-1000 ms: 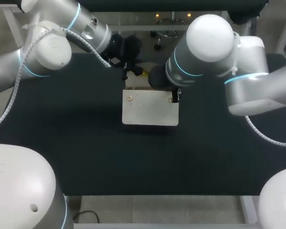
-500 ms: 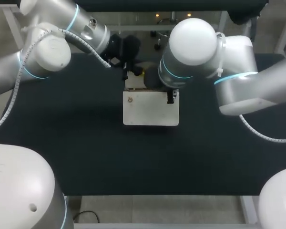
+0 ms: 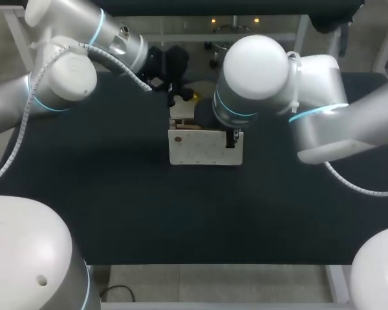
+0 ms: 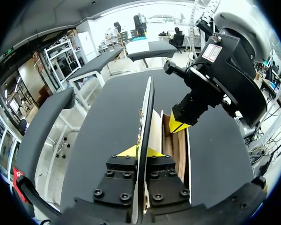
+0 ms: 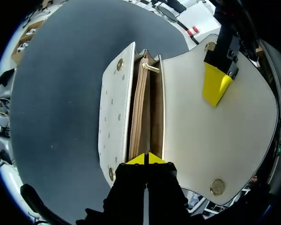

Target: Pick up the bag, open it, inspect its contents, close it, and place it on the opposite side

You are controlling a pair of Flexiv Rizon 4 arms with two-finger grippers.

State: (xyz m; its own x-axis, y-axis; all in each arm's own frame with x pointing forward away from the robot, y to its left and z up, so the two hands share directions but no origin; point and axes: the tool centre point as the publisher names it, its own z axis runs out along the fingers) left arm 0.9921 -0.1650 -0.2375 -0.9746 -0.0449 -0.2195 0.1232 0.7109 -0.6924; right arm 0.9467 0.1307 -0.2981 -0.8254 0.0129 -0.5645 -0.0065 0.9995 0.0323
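A white flap bag stands open mid-table, its front panel facing the near edge. My left gripper is shut on the edge of the raised flap, at the bag's far side. My right gripper is shut on the thin tan divider inside the mouth, between the front panel and the flap. In the head view my right arm's wrist hides part of that gripper. A brass zip pull lies at the divider's far end. I see no loose contents inside the bag.
The dark table top spreads wide to the left, right and front of the bag. My right arm's elbow hangs over the right half of the table.
My right wrist has shifted leftward, and its gripper has sunk a little at the bag. The bag's front panel now looks shorter and more tilted. The left arm has barely moved.
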